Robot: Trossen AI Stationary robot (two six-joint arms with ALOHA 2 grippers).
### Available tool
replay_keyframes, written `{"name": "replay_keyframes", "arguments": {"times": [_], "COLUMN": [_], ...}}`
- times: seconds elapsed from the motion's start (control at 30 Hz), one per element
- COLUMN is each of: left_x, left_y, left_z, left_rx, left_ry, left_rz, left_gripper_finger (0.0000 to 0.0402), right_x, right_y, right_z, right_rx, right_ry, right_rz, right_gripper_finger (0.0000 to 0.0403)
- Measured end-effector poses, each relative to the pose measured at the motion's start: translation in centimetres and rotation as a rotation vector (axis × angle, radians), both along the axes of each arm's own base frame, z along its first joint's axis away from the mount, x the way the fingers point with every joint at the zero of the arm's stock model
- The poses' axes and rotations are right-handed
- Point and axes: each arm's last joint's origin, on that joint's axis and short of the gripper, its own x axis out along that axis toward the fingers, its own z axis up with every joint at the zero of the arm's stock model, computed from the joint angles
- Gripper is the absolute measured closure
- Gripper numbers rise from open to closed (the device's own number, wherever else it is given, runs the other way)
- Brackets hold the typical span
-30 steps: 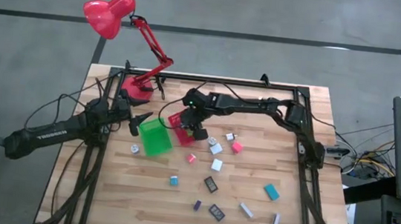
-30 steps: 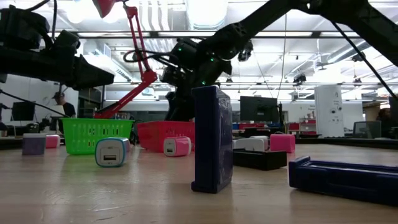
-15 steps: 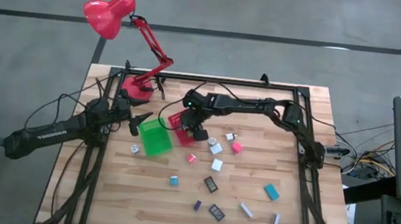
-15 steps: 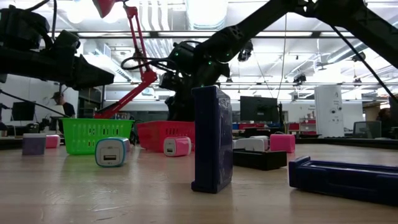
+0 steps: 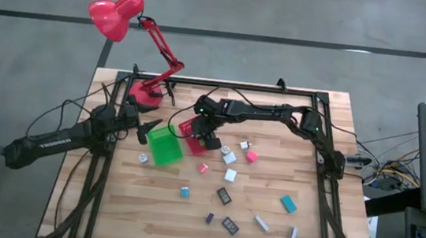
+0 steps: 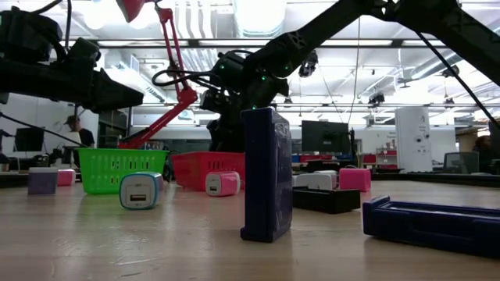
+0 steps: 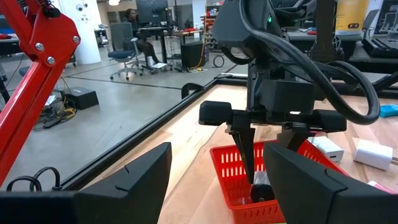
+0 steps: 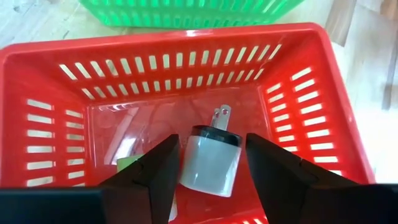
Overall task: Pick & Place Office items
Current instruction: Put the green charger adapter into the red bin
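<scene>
**Right gripper over red bin, charger between parted fingers**

High view, left to right. The left arm is seen entering from the left edge; the left gripper (image 5: pixel 142 130) is held just left of the green bin (image 5: pixel 164 146), at centre-left of the frame. In the left wrist view its fingers (image 7: pixel 134 180) are spread wide, and nothing is seen between them.

A lamp (image 5: pixel 115 15) is noted at upper left, its base on the table's (image 5: pixel 162 221) far edge.

The red bin (image 5: pixel 192 137) is placed just right of the green bin, touching or nearly so. The right gripper (image 5: pixel 207 134) is positioned directly over the red bin, pointing down into it; the arm runs in from the right of the frame.

In the right wrist view the fingers (image 8: pixel 152 168) are parted, and a white charger (image 8: pixel 210 160) with a dark top and two prongs is seen between them, inside the red bin. A narrow gap is seen on either side of the charger. Whether it rests on the bin floor cannot be told.

The remaining office items are scattered on the table right of and below the bins: a white cube (image 5: pixel 143 158) below the green bin, a pink block (image 5: pixel 203 168), white blocks (image 5: pixel 229 157), a pink cube (image 5: pixel 252 156), a blue cube (image 5: pixel 185 191), black pieces (image 5: pixel 224 195), a teal block (image 5: pixel 289 204) and a grey stick (image 5: pixel 293 235) at lower right.

In the low view a dark blue block (image 6: pixel 266 175) is seen standing upright at centre frame.
</scene>
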Motion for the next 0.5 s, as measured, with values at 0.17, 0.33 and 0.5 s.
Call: {"name": "replay_keyframes", "arguments": {"times": [0.17, 0.33, 0.5], "left_x": [0.0, 0.0, 0.0], "left_y": [0.0, 0.0, 0.0], "left_z": [0.0, 0.0, 0.0], "left_rx": [0.0, 0.0, 0.0], "left_ry": [0.0, 0.0, 0.001], "left_rz": [0.0, 0.0, 0.0], "left_gripper_finger": [0.0144, 0.0144, 0.0144], "right_x": [0.0, -0.3, -0.8], "right_y": [0.0, 0.3, 0.8], "right_z": [0.8, 4.3, 5.6], "right_rx": [-0.007, -0.023, 0.065], "right_ry": [-0.023, -0.1, -0.113], "right_rz": [0.0, 0.007, 0.035], "right_gripper_finger": [0.0222, 0.0227, 0.0227]}}
